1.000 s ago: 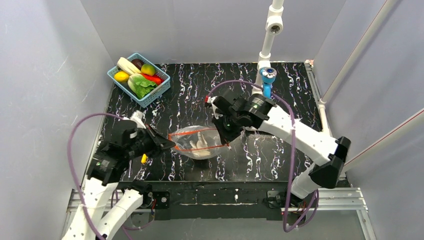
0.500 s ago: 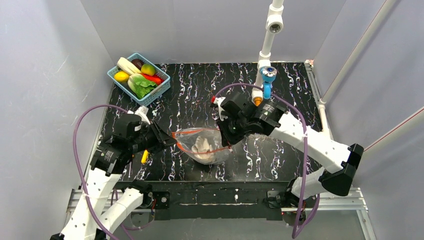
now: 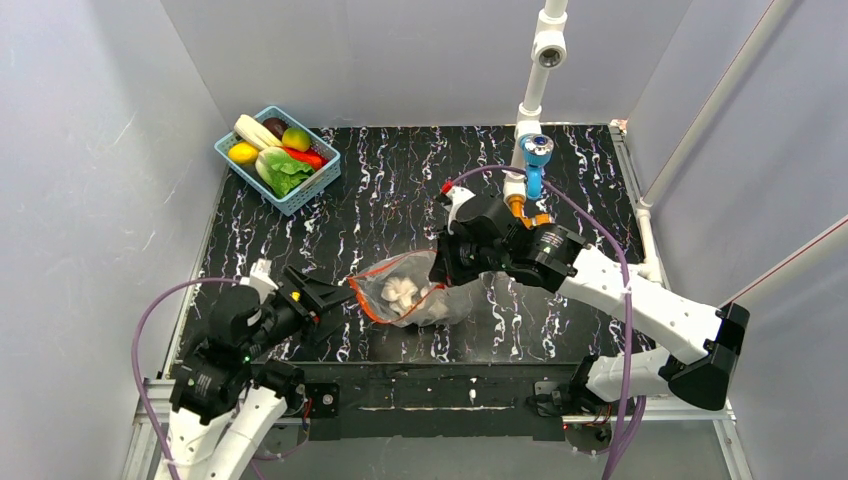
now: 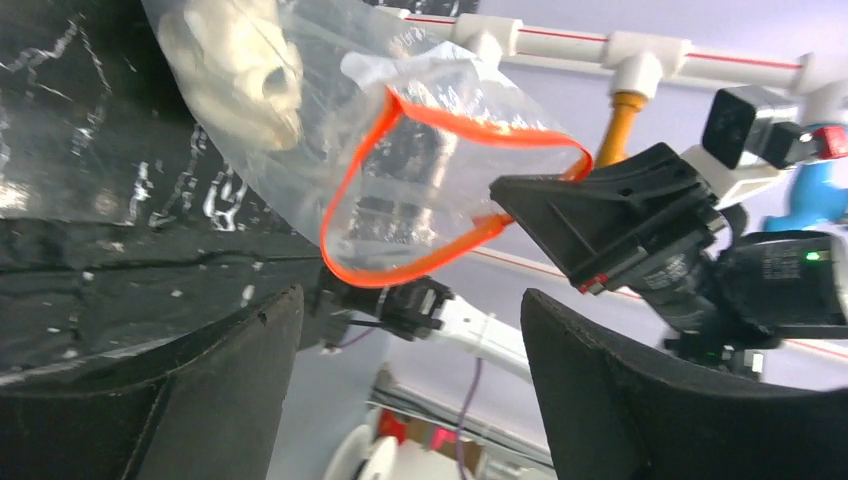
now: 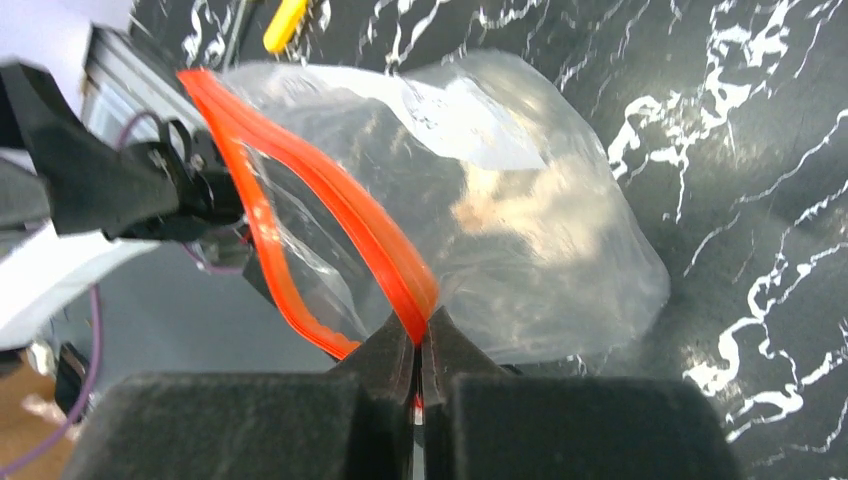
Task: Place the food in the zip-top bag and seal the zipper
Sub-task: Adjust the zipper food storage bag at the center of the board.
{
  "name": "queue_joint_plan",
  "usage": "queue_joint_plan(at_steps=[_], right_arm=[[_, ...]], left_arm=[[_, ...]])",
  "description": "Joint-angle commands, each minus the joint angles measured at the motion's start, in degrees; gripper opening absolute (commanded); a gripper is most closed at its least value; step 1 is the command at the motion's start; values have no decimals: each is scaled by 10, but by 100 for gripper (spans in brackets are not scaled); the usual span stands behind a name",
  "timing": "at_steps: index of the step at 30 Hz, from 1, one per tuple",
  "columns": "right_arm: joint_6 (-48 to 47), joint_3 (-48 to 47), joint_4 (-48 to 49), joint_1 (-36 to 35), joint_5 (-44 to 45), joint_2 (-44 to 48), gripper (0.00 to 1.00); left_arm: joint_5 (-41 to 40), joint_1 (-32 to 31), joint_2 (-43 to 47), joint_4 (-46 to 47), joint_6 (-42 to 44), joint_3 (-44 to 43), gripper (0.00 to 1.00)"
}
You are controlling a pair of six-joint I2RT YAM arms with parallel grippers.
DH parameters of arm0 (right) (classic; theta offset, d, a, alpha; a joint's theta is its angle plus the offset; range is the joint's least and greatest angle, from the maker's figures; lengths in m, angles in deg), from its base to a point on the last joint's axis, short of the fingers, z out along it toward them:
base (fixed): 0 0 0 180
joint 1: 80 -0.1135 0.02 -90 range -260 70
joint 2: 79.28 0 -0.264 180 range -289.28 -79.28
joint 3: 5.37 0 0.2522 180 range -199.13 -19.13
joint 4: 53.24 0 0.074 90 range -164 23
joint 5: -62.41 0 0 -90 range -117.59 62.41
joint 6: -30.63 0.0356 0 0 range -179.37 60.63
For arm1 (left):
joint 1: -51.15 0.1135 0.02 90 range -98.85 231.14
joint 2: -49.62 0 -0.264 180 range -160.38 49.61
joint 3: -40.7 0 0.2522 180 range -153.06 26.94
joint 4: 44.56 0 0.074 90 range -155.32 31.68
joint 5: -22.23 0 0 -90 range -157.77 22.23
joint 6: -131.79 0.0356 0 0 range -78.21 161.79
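The right gripper (image 5: 420, 340) is pinching, fingers closed, the red-orange zipper strip (image 5: 320, 195) of the clear crinkly plastic bag (image 3: 440, 300) on the black marbled table (image 3: 400, 180), with a white lumpy garlic-like piece (image 3: 402, 290) inside. The left gripper (image 4: 410, 310) is hovering wide open and empty beside its mouth. Filling looks unfinished, so the green leafy lettuce (image 3: 287, 172) probably needs fetching next.

Left claw (image 3: 338, 295) drawn back, opened off zip-top bag (image 3: 425, 298), bag mouth narrower, right claw (image 3: 441, 273) turned.

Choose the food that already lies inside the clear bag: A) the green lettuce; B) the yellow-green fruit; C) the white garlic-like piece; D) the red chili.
C: the white garlic-like piece shows through the clear bag, while the green lettuce sits in the blue basket.
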Motion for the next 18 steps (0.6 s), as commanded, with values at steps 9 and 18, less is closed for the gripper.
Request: queue_joint_plan(at_steps=[9,18], right_arm=[[55,-3,145,-54,118,-7,1],[48,-21,144,-94,136,-42,1]], left_arm=[[39,1,-25,-24,-159,53,75],[17,1,-1,129,-160,133,61]])
